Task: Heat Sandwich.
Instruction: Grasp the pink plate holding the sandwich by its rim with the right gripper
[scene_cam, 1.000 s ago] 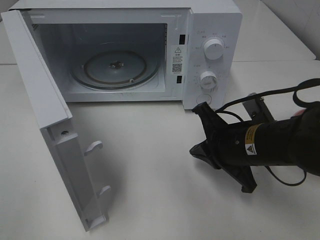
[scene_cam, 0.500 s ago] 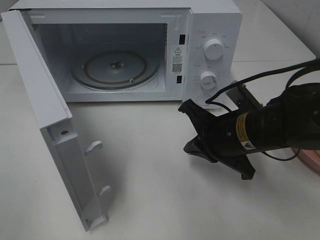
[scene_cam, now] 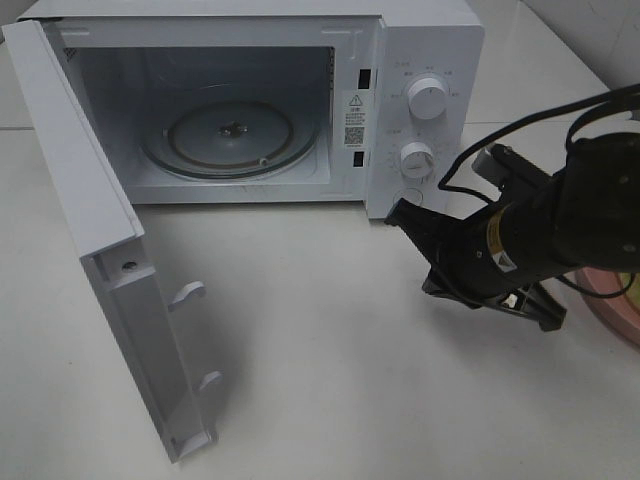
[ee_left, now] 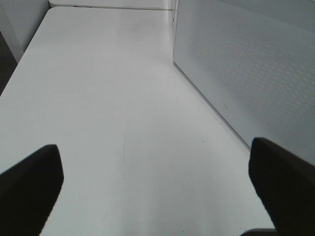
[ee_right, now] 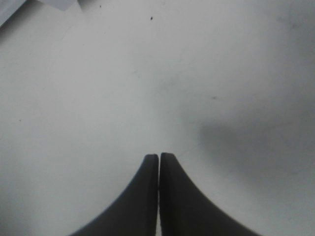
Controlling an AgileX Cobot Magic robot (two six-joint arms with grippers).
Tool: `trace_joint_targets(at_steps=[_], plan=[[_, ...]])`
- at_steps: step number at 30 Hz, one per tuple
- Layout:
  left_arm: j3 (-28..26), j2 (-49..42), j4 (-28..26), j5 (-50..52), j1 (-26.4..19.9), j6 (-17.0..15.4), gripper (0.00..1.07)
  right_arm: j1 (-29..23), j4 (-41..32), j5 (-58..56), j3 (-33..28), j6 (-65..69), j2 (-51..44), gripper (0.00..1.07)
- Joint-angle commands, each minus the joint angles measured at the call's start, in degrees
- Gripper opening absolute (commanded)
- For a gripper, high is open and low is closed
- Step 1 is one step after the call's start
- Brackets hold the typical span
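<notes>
The sandwich is not in view. The microwave [scene_cam: 425, 60] stands at the back with its door [scene_cam: 95, 230] swung wide open to the left, and the glass turntable [scene_cam: 232, 138] inside is bare. My right gripper [scene_cam: 470, 295] hovers low over the table in front of the microwave's control panel. Its fingers [ee_right: 158, 196] are pressed together with nothing between them. My left gripper [ee_left: 157, 187] does not show in the exterior high view; in its wrist view the two fingers stand far apart over bare table.
A pink plate's rim [scene_cam: 612, 312] shows at the right edge, mostly behind the right arm. The microwave's perforated side wall [ee_left: 246, 64] runs beside the left gripper. The open door juts toward the table's front left.
The right arm has swung to the right and slightly back, away from the middle of the table. The pink plate's rim has come into view beside it. Both grippers kept their state.
</notes>
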State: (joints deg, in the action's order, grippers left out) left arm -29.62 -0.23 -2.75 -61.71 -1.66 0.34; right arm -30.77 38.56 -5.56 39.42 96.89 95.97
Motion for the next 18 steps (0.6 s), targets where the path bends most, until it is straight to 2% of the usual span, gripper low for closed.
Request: trace_joint_targets(at_steps=[1,4,5,9,14,18], plan=[[0.06,-1.15,-0.29,0.63,-0.17,-0.34,0.98,-0.17,-7.91,-6.76,2.18,-15.07,-1.03,0.05],[0.06,-1.15,-0.29,0.63,-0.17,-0.34,0.98,0.00,-16.04,-13.69,6.25,-38.62,-1.15,0.05],[0.06,-1.15,-0.29,0.63,-0.17,-0.34,0.98,0.00,-16.04,-13.69,6.25,-38.62,-1.15,0.05],[0.06,-1.15,-0.29,0.63,-0.17,-0.34,0.98,0.00,-19.31,-22.06,10.83,-59.64,-1.20,0.05],[0.06,-1.15,-0.29,0.63,-0.17,-0.34,0.98,0.00,-19.31,-30.83,14.84,-72.14,-1.20,0.06],[0.06,-1.15,-0.29,0.63,-0.17,-0.34,0.98,0.00,-19.31,-36.61,17.70,-76.60,-1.20,0.08]])
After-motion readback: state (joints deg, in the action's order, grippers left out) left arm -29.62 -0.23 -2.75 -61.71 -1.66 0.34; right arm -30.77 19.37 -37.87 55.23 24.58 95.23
